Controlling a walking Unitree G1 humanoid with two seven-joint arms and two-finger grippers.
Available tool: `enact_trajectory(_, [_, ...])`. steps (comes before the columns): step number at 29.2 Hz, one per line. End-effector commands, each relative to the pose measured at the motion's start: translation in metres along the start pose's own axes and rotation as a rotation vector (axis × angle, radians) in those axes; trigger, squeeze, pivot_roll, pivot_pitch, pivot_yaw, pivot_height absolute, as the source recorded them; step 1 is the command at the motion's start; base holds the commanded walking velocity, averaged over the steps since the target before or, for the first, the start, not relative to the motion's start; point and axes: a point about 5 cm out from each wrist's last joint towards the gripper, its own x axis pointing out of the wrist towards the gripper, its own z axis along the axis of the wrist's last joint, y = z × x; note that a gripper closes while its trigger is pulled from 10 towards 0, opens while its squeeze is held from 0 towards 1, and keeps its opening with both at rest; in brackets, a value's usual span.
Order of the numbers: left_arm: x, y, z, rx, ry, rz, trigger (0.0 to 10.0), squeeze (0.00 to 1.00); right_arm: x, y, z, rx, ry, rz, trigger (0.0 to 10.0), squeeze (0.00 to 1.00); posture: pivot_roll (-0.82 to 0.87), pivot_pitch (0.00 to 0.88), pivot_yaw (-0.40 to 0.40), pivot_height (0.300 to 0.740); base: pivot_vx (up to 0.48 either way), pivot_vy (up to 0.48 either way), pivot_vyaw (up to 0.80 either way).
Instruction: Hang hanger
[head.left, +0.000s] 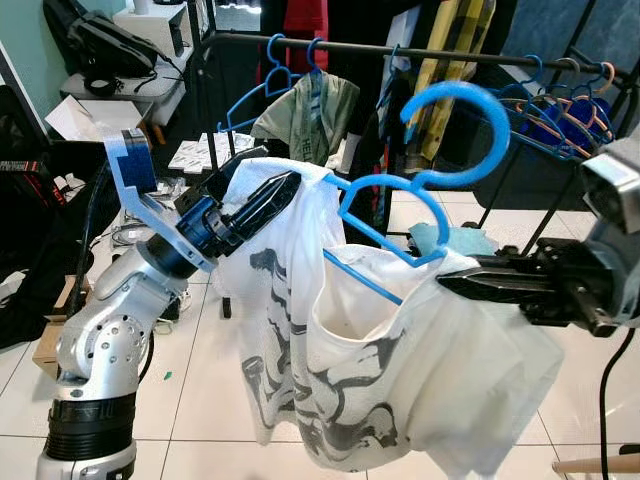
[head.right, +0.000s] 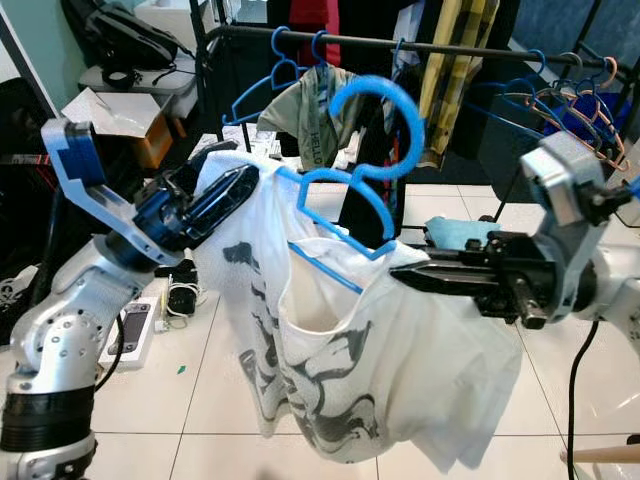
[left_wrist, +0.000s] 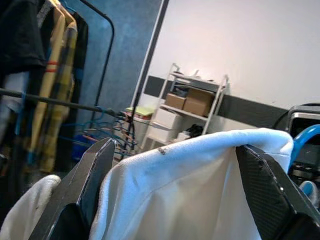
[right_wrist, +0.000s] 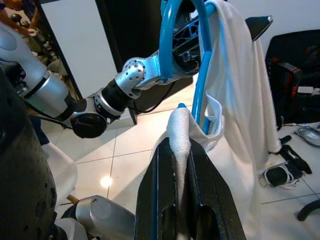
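Observation:
A blue hanger (head.left: 455, 95) carries a white T-shirt (head.left: 370, 380) with a black print, held up between my two arms in front of the black clothes rail (head.left: 400, 50). Its hook stands upright, below the rail and nearer to me. My left gripper (head.left: 278, 168) is at the shirt's left shoulder; its fingers (left_wrist: 95, 175) stand wide apart with the fabric-covered hanger end between them. My right gripper (head.left: 445, 283) comes in from the right and is shut on a fold of the shirt (right_wrist: 180, 130) at the other shoulder, beside the hanger's blue arm (right_wrist: 200, 85).
On the rail hang blue hangers (head.left: 275, 60), a green garment (head.left: 310, 115), a yellow plaid garment (head.left: 450, 50) and orange hangers (head.left: 590, 105). A desk with a black bag (head.left: 110, 45) stands back left. Cables and a power strip (head.right: 135, 330) lie on the tiled floor.

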Motion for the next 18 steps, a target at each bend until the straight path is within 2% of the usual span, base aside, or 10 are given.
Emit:
enact_trajectory(1, [-0.009, 0.006, 0.037, -0.022, -0.221, 0.022, 10.0, 0.0, -0.006, -0.001, -0.01, 0.053, 0.039, -0.028, 0.0, 0.0, -0.07, 0.07, -0.024, 0.74, 0.0, 0.0, 0.0])
enact_trajectory(6, [-0.019, 0.0, 0.04, -0.086, -0.226, -0.066, 10.0, 0.0, -0.01, -0.001, -0.009, 0.046, 0.033, -0.055, 0.0, 0.0, -0.07, 0.068, -0.022, 0.74, 0.0, 0.0, 0.0])
enact_trajectory(10, [-0.021, 0.005, 0.042, -0.116, -0.244, -0.036, 10.0, 0.0, -0.01, 0.0, -0.011, 0.05, 0.032, -0.057, 0.0, 0.0, -0.07, 0.066, -0.022, 0.74, 0.0, 0.0, 0.0])
enact_trajectory(14, [-0.016, 0.001, 0.037, -0.133, -0.24, -0.05, 10.0, 0.0, -0.007, 0.001, -0.013, 0.055, 0.028, -0.047, 0.0, 0.0, -0.07, 0.066, -0.022, 0.74, 0.0, 0.0, 0.0])
enact_trajectory(18, [-0.009, 0.0, 0.03, -0.187, -0.259, -0.02, 10.0, 0.0, -0.006, 0.0, -0.014, 0.056, 0.026, -0.045, 0.0, 0.0, -0.07, 0.067, -0.023, 0.74, 0.0, 0.0, 0.0])
